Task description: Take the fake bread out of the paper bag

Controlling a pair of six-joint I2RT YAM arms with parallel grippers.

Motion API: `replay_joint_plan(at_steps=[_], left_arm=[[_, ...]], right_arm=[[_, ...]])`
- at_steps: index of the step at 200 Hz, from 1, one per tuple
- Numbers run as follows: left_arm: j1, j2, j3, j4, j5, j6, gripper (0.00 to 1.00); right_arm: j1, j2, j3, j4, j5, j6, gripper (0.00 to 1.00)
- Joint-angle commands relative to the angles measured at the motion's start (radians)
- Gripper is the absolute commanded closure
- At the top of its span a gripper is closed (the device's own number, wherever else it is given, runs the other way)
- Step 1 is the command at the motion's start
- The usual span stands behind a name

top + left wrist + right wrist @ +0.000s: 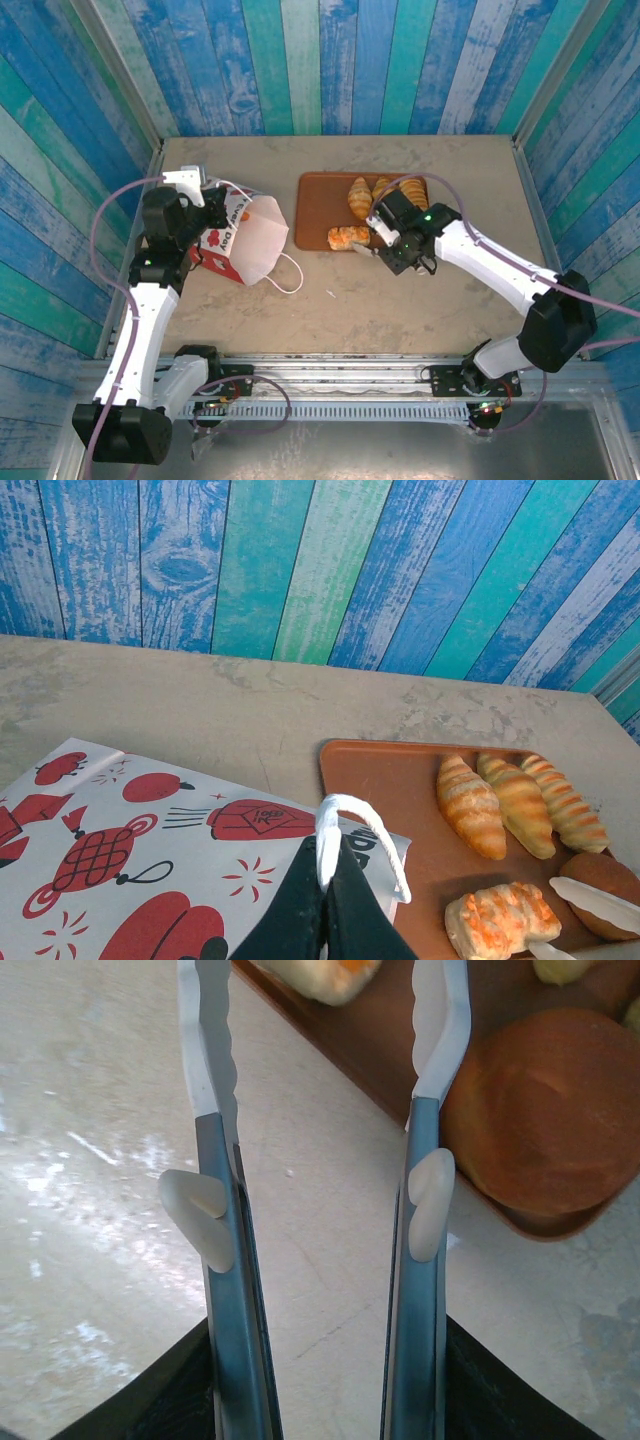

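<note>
Golden fake bread (pixel 498 805) on brown tray (pixel 400 780) beside paper bag (pixel 240 240); likely light, stiff, graspable mid-body. Left gripper (pixel 322 880) pinching cord handle (pixel 350 820); right gripper (pixel 325 1110) spread, empty.

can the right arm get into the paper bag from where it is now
Probably yes. The paper bag lies on its side, mouth facing the right gripper, with the tray between. The left gripper pinches a cord handle, seemingly steadying it.

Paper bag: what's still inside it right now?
Cannot tell. The paper bag lies tipped on the table, its white cord handle pinched by the left gripper; its paper covers part of the interior. Pastries sit on the tray.
</note>
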Motion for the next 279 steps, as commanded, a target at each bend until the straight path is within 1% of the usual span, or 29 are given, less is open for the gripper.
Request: replay_joint_plan(at_steps=[1,13,36,78,112,127,146,181,196,210,256,279], left_arm=[[0.002,-0.031,-0.008,0.014,-0.011,0.010,1.00],[0.001,-0.033,-0.010,0.016,-0.010,0.007,1.00],[0.002,-0.038,-0.007,0.012,-0.007,0.002,1.00],[0.002,-0.056,-0.010,0.010,-0.014,-0.001,1.00],[0.002,-0.053,-0.006,0.012,-0.007,-0.004,1.00],[0.000,-0.051,-0.005,0.010,-0.007,-0.005,1.00],[0.001,-0.050,-0.007,0.011,-0.005,-0.008,1.00],[0.001,-0.047,-0.006,0.014,-0.007,-0.008,1.00],[0.001,-0.044,-0.005,0.011,-0.014,-0.010,1.00],[0.002,-0.044,-0.004,0.010,-0.014,-0.009,1.00],[0.002,-0.042,-0.007,0.015,-0.011,-0.010,1.00],[0.001,-0.042,-0.010,0.013,-0.011,-0.014,1.00]], right_arm=[[-0.001,-0.030,0.079,0.023,-0.133,0.020,0.49],[0.001,-0.014,0.100,0.050,-0.175,0.023,0.49],[0.013,0.059,0.162,0.037,-0.153,0.046,0.48],[0.068,0.193,0.256,-0.024,-0.080,0.044,0.48],[0.104,0.266,0.300,-0.073,0.053,0.066,0.48],[0.105,0.281,0.297,-0.079,0.054,0.077,0.48],[0.106,0.285,0.285,-0.082,0.065,0.096,0.49],[0.097,0.266,0.261,-0.091,0.128,0.131,0.50],[0.086,0.246,0.247,-0.090,0.114,0.134,0.50],[0.079,0.230,0.235,-0.090,0.105,0.112,0.51],[0.062,0.214,0.188,-0.094,0.150,0.040,0.53],[0.040,0.191,0.168,-0.094,0.122,0.018,0.53]])
